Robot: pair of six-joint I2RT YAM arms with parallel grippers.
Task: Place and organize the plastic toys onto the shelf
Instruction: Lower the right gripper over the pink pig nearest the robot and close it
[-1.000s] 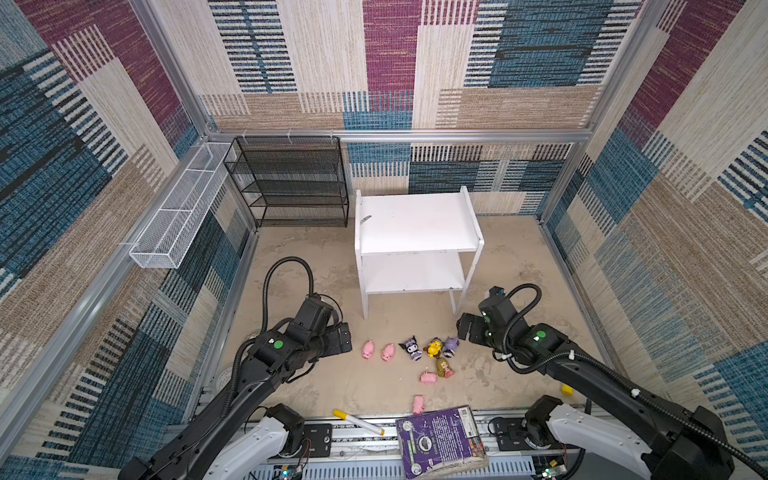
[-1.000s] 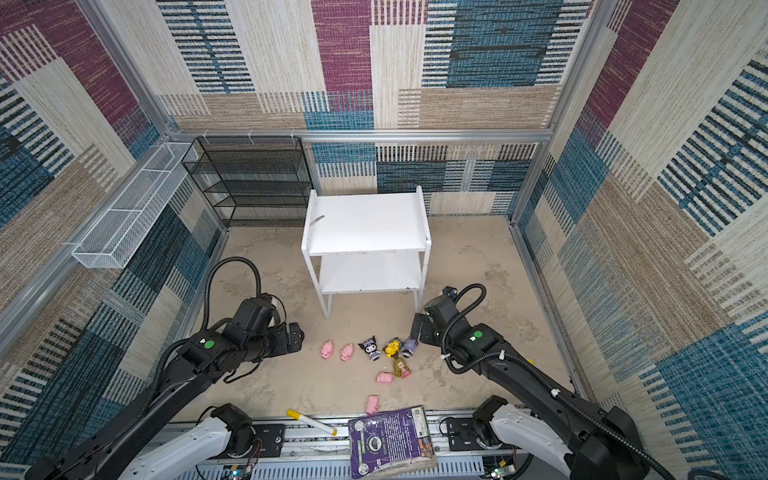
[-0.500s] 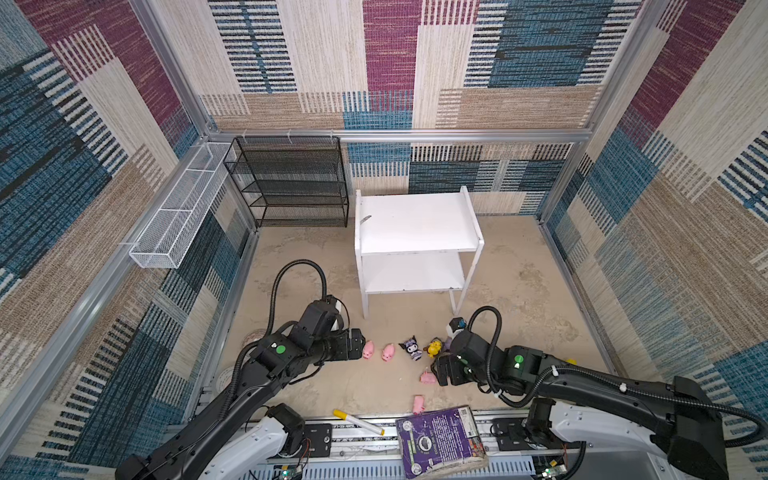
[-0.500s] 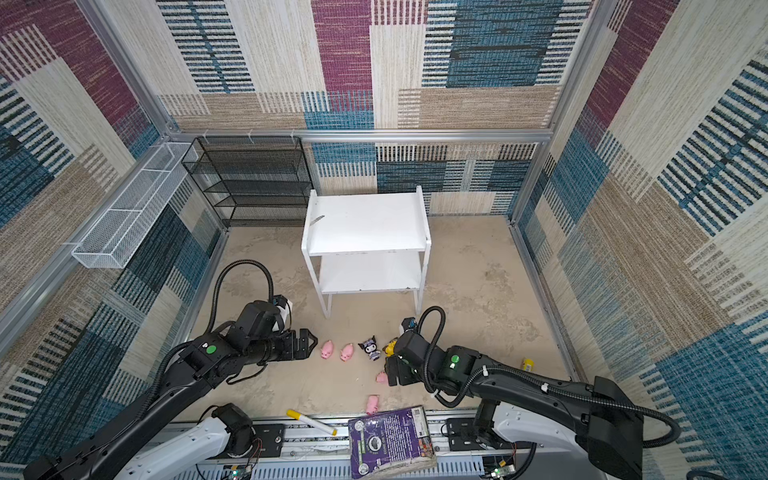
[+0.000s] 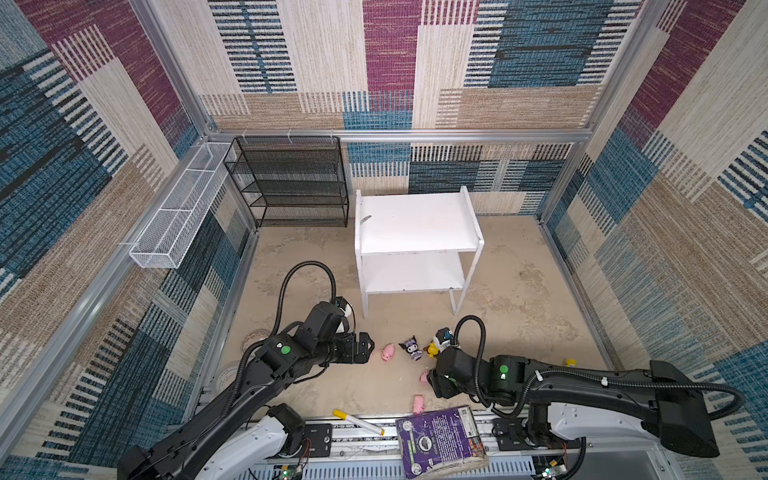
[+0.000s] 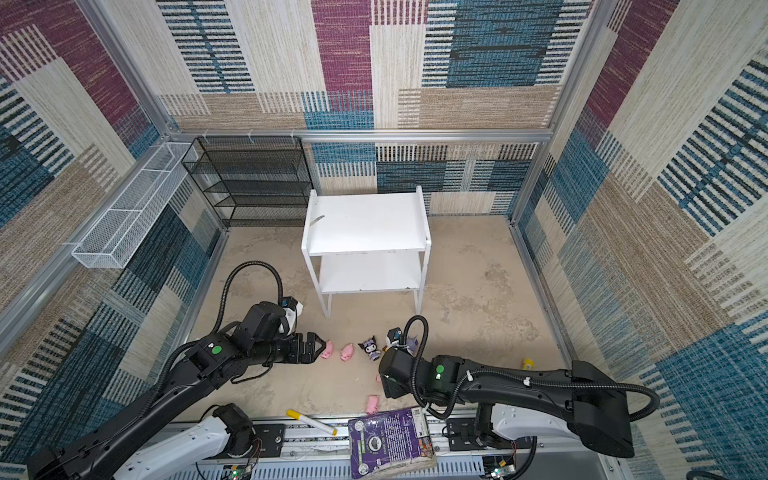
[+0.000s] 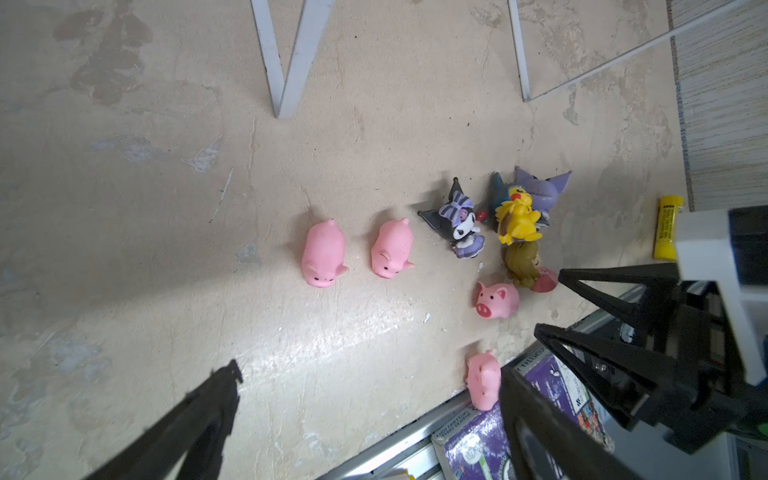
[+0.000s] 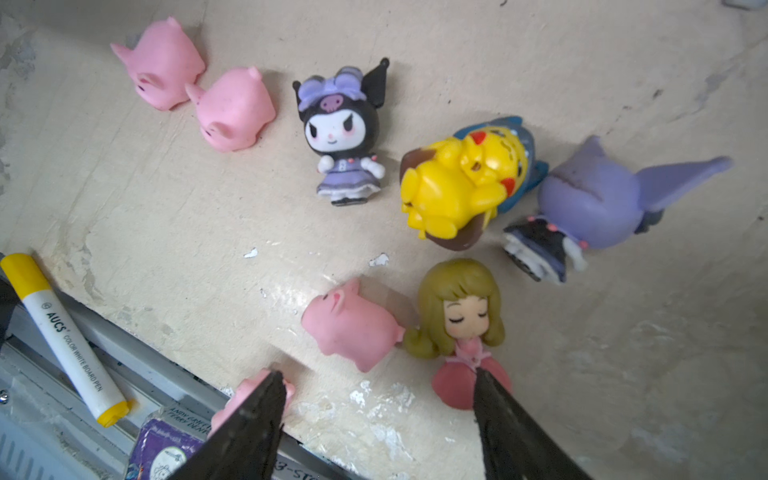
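The white wire basket [image 5: 174,216] and black mesh rack [image 5: 291,183] stand far beyond the left pincer [image 6: 319,348], and the shelf [image 5: 415,224] stands beyond both pincers. Every toy lies on the floor. The left pincer is spread wide, with the first pig [image 6: 327,350] at its tips and the second pig [image 6: 346,352] just past it. The right pincer [image 8: 378,380] is spread too. One finger overlaps the near pig [image 8: 249,390] and the other meets the blonde girl [image 8: 461,316]. The middle pig [image 8: 353,328] lies just ahead of its tips. The marker [image 8: 62,336] and the book [image 8: 166,449] lie beside it.
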